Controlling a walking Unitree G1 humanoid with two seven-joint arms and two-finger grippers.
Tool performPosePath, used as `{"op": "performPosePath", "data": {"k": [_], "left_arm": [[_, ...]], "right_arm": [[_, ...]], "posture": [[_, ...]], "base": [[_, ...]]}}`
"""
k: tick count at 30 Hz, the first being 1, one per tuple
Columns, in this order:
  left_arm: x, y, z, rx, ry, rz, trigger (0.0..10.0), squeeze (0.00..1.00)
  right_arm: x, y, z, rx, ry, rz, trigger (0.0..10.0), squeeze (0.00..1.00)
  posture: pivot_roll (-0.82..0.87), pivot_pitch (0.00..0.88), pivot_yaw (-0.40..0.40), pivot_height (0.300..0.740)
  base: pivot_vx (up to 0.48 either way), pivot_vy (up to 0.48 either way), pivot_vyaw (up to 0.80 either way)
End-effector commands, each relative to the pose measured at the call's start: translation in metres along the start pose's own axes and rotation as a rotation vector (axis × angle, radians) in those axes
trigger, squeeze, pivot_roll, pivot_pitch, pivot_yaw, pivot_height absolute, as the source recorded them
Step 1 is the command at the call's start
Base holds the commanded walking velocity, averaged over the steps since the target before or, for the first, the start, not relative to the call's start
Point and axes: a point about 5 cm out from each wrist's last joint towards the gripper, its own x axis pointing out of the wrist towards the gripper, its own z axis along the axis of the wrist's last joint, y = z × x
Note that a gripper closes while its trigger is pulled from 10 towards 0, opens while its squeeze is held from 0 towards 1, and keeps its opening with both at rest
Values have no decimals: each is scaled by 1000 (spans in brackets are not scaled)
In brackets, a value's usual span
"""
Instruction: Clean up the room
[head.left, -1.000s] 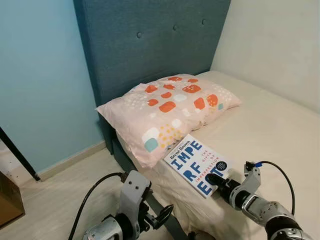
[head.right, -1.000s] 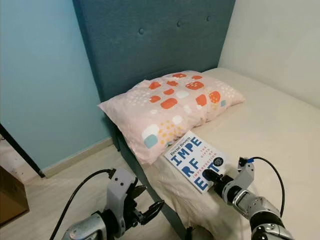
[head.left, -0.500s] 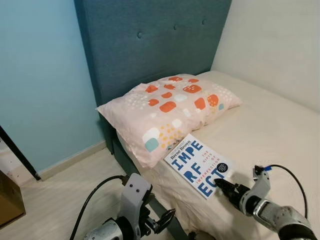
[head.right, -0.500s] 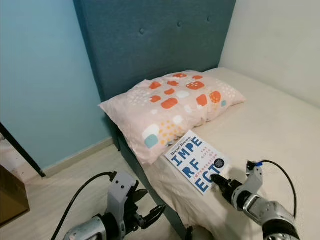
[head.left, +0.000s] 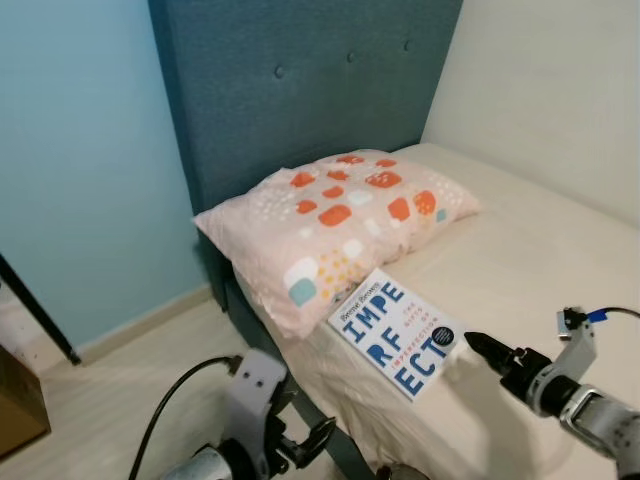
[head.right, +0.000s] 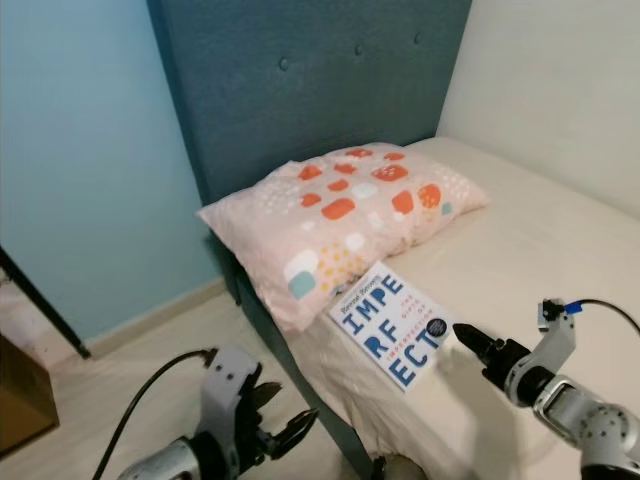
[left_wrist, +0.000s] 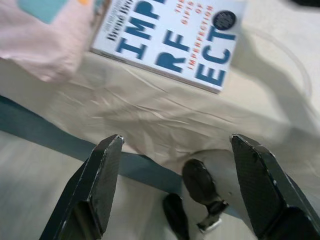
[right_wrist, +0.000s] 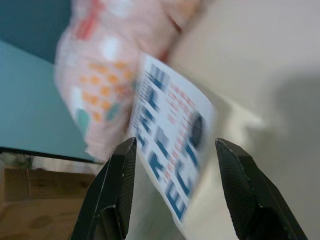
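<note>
Book (head.left: 396, 332), white with big blue letters, lies flat on the bed (head.left: 540, 270) close to its near side edge, one corner tucked against the pillow (head.left: 335, 225). From where I stand the left gripper (head.right: 272, 432) hangs low beside the bed, over the pale floor (head.left: 110, 390), its jaws spread wide and holding nothing; in its wrist view the wrinkled sheet falls over the bed's edge and a dark blue frame runs below it. The right gripper (head.left: 478, 345) hovers over the mattress just beside the book's right corner, apart from it, jaws open in the wrist view and empty. A black cable loops from each wrist, and both arms are cut off by the bottom of the picture.

Beyond the book the pink pillow with orange, white and teal patches sits at the head of the bed, its corner hanging slightly over the side. Open mattress stretches to the right of it up to the pale wall (head.left: 560, 90). Behind stands the tufted blue headboard (head.left: 300, 90), with a light blue wall (head.left: 80, 160) to its left. At the far left a brown box (head.left: 18, 400) is mostly cut off; I cannot see into it.
</note>
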Motion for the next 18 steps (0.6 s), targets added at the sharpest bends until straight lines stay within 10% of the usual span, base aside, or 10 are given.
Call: {"op": "performPosePath", "data": {"k": [1, 10, 18], "left_arm": [[-4, 3, -9, -6, 31, 23, 10000, 0], [-3, 15, -7, -32, -9, 134, 10000, 0], [-3, 27, -15, -22, 1, 300, 10000, 0]], "right_arm": [[-2, 5, 3, -91, -16, -14, 10000, 0], [19, 46, 8, -331, -197, 0, 10000, 0], [31, 71, -82, -508, -85, -21, 10000, 0]], "posture": [[21, 265, -37, 572], [19, 236, -35, 572], [22, 228, -33, 572]], "base": [[0, 0, 0], [0, 0, 0], [0, 0, 0]]}}
